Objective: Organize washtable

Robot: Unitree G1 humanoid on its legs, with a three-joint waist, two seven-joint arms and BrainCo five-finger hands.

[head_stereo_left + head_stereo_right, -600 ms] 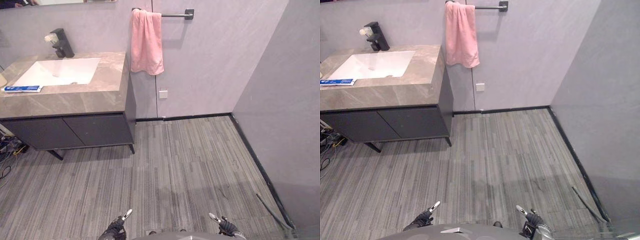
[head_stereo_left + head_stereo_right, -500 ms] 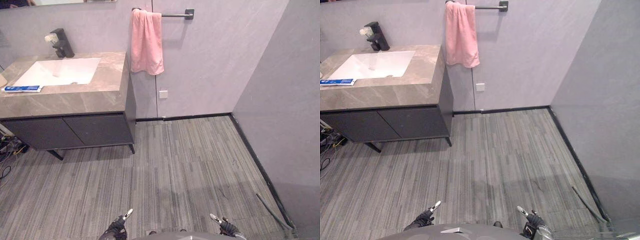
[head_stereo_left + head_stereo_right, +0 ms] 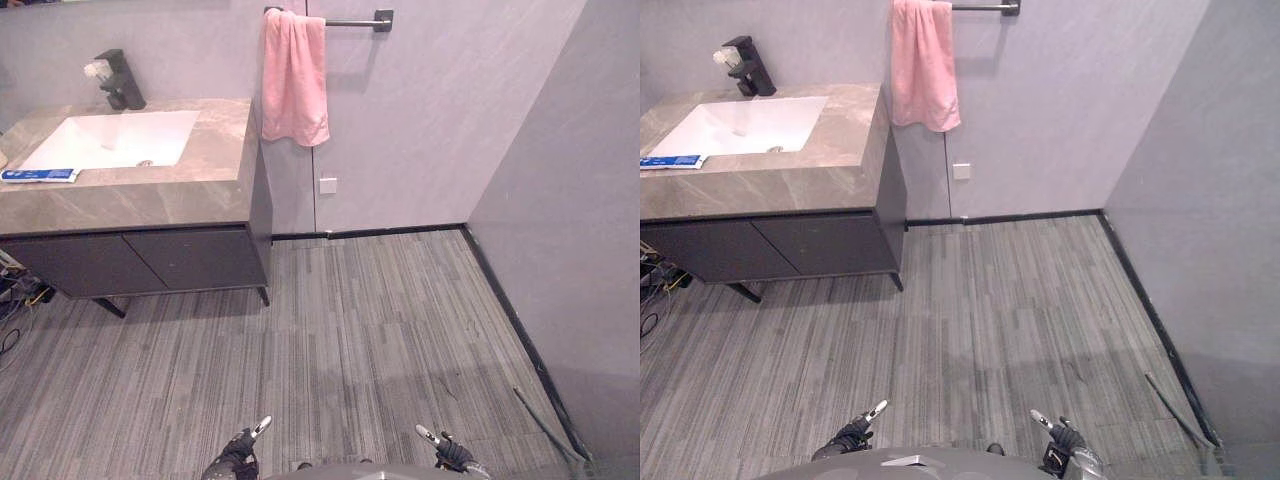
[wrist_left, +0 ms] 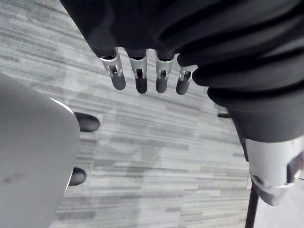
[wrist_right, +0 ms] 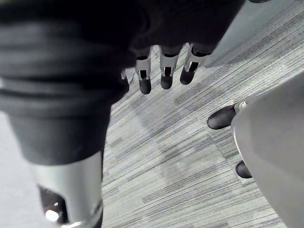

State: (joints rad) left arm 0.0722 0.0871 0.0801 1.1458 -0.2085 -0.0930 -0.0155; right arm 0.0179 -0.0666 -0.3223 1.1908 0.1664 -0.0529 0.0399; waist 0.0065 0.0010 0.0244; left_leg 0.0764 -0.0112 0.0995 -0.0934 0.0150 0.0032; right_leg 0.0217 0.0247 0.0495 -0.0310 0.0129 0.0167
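pink cloth towel (image 3: 294, 78), marbled stone countertop (image 3: 150, 200)

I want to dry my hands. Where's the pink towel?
The pink towel hangs from the dark wall rail, just right of the washtable, near the top of the left eye view.

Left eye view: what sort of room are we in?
Most likely a bathroom or washroom. A grey-brown stone-look vanity counter holds a white inset basin with a black tap behind it. A pink towel hangs on a dark wall rail.
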